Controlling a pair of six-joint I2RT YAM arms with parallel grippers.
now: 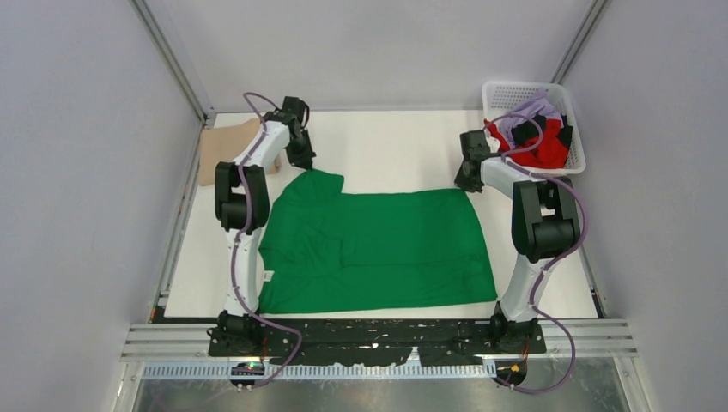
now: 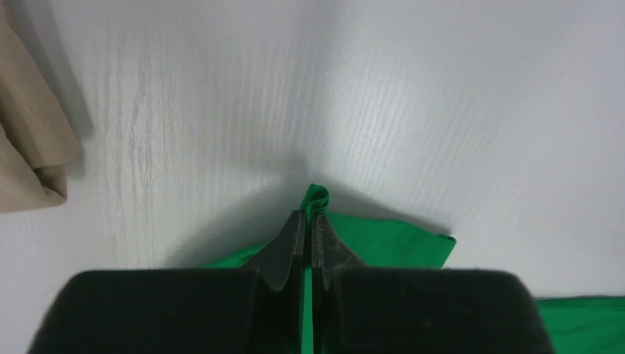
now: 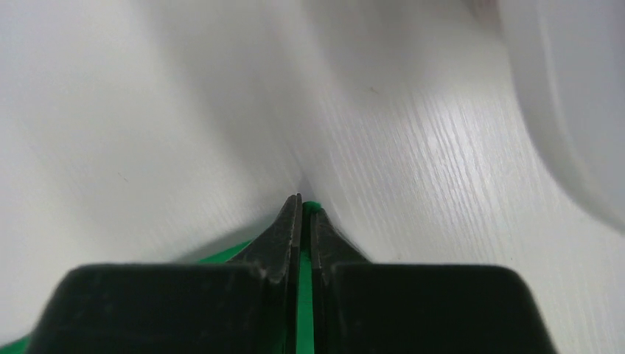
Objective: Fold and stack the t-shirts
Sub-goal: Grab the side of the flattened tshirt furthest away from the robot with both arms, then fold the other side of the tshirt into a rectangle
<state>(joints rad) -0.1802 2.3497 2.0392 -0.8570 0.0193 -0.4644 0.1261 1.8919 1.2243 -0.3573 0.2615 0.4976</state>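
A bright green t-shirt point(image 1: 378, 249) lies spread on the white table, a small white label at its near left edge. My left gripper point(image 1: 302, 163) is shut on its far left corner; the pinched green cloth point(image 2: 317, 199) sticks out past the tips in the left wrist view. My right gripper point(image 1: 465, 182) is shut on its far right corner; green cloth point(image 3: 306, 254) shows between the jaws in the right wrist view. A tan t-shirt point(image 1: 225, 150) lies folded at the far left, also in the left wrist view point(image 2: 26, 140). Red point(image 1: 542, 153), lilac point(image 1: 525, 120) and black shirts fill the basket.
A white lattice basket point(image 1: 532, 88) stands at the far right corner, just behind the right arm. Grey walls and metal frame posts close in the table on three sides. A metal rail runs along the near edge by the arm bases.
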